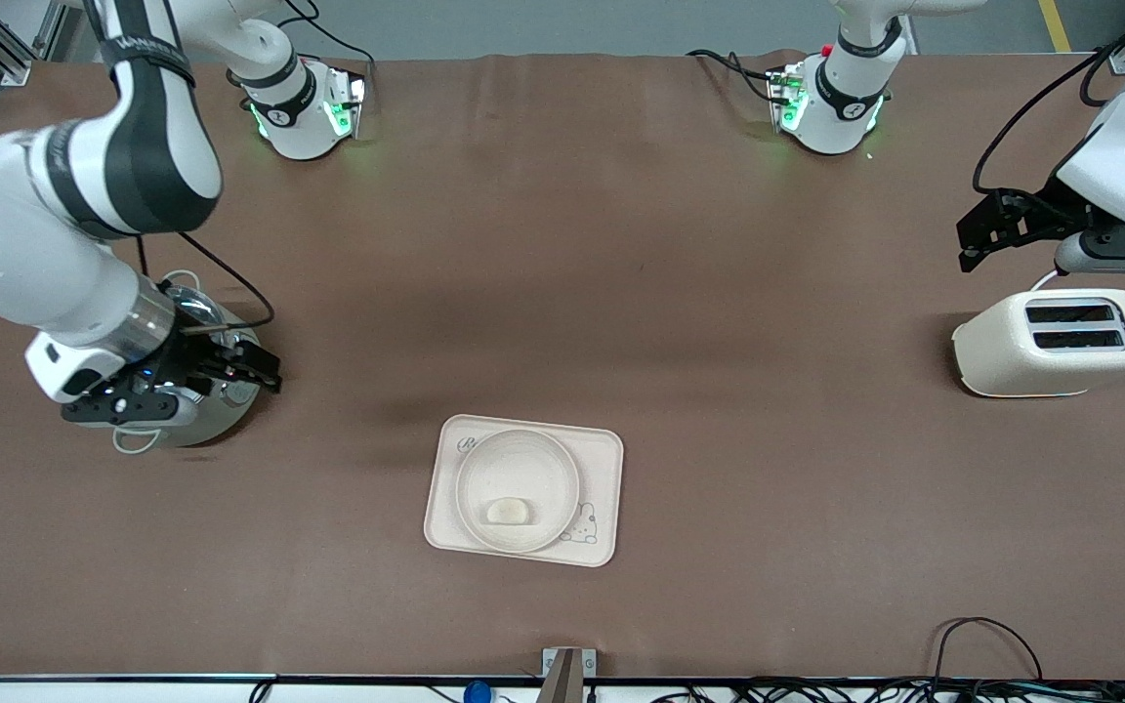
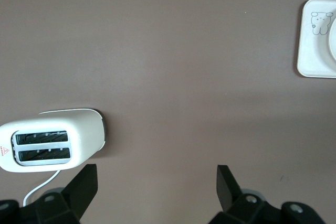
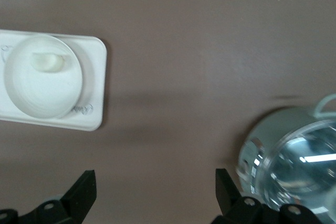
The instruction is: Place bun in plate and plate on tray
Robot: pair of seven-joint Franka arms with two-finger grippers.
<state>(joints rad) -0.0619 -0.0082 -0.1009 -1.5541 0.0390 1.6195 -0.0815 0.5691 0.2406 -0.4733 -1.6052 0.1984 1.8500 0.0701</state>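
Note:
The small pale bun (image 1: 507,511) lies in the round cream plate (image 1: 516,467), toward the plate's rim nearest the front camera. The plate rests on the cream rectangular tray (image 1: 604,469) with the rabbit drawing, mid-table. In the right wrist view the bun (image 3: 47,61), plate (image 3: 42,90) and tray (image 3: 95,77) show together. My right gripper (image 1: 270,371) hangs open and empty over a metal pot at the right arm's end. My left gripper (image 1: 969,244) hangs open and empty beside the toaster at the left arm's end. The left wrist view catches one tray end (image 2: 312,51).
A cream two-slot toaster (image 1: 1056,342) stands at the left arm's end; it also shows under my left gripper (image 2: 157,182). A shiny metal pot with a glass lid (image 3: 294,166) sits below my right gripper (image 3: 156,184). A black cable loop (image 1: 982,635) lies near the table's front edge.

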